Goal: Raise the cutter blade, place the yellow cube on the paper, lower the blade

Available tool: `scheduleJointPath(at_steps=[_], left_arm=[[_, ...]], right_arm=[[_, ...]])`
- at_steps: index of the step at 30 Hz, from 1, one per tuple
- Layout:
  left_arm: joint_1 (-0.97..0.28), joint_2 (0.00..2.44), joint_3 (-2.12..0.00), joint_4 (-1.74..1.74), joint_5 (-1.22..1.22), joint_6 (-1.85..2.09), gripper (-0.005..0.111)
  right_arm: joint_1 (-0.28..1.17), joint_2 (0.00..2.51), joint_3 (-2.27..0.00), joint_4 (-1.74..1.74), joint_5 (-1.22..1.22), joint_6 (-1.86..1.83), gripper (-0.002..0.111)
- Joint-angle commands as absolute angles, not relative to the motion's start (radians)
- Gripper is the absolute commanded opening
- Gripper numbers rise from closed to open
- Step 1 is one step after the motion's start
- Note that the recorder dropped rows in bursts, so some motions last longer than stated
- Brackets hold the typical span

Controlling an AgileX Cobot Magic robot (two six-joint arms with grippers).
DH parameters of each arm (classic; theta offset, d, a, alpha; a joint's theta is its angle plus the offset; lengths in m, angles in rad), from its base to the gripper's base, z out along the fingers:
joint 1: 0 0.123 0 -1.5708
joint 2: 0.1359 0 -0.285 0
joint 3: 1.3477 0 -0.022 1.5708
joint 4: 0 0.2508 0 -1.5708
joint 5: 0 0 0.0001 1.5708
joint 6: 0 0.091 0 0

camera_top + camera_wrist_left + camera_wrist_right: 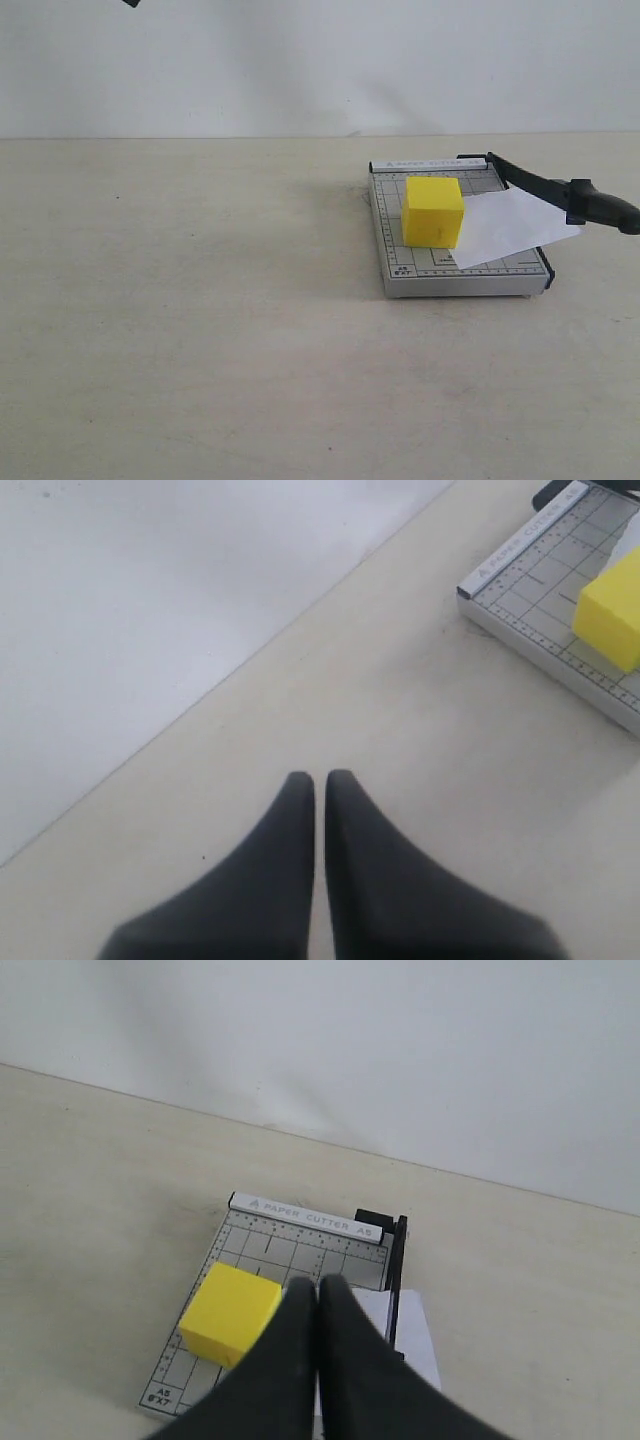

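Over on the right side of the pale beige tabletop (200, 340) sits the small grey gridded trimmer board (405, 268), with a printed ruler strip along its far edge. The solid bright yellow cube (433, 211) is parked on the board's grid, toward the left half and about midway between the far and near ends. Right next to it is the small plain white rectangular sheet of paper (510, 225), lying skewed so one corner pokes out past the board's right edge. Honestly I can't tell if the cube sits on the paper's edge or just butts up against it. From the right wrist view, most of the cube looks to be on bare grid.

The long thin black cutter blade (530, 182) runs from its hinge at the board's far right corner out to the right. Its thick rounded black handle (605, 208) hangs beyond the board, above that stray paper corner, so it looks tilted up rather than lying flat.

Neither arm is touching any of it. The left gripper (318, 778) has its two dark fingers pressed together with nothing between them, hovering over bare tabletop near a corner of the board. The right gripper (318, 1285) is the same deal, clenched tight and empty, up above the board with the cube on one side and the paper on the other. Plain white wall (300, 60) behind it all.
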State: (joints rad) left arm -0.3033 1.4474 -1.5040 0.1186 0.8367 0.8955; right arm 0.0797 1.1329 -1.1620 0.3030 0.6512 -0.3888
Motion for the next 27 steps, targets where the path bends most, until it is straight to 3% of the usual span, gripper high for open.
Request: scheduleJointPath(at_steps=[1, 6, 9, 13, 27], left_arm=[[-0.301, 1.432, -1.496, 0.085, 0.845, 0.883, 0.004], [-0.301, 1.431, -1.496, 0.085, 0.863, 0.883, 0.004], [-0.301, 1.431, -1.496, 0.056, 0.868, 0.883, 0.004], [-0.301, 1.431, -1.496, 0.014, 0.912, 0.912, 0.004], [-0.301, 1.34, -1.487, -0.005, 0.973, 0.914, 0.004]], right_arm=[[0.079, 1.128, -1.163, 0.285, 0.666, -0.387, 0.0], [0.079, 1.128, -1.163, 0.159, 0.641, -0.26, 0.003], [0.079, 1.13, -1.163, 0.097, 0.66, -0.194, 0.021], [0.079, 1.16, -1.163, 0.045, 0.658, -0.084, 0.059], [0.079, 1.43, -1.163, 0.015, 0.751, 0.016, 0.055]])
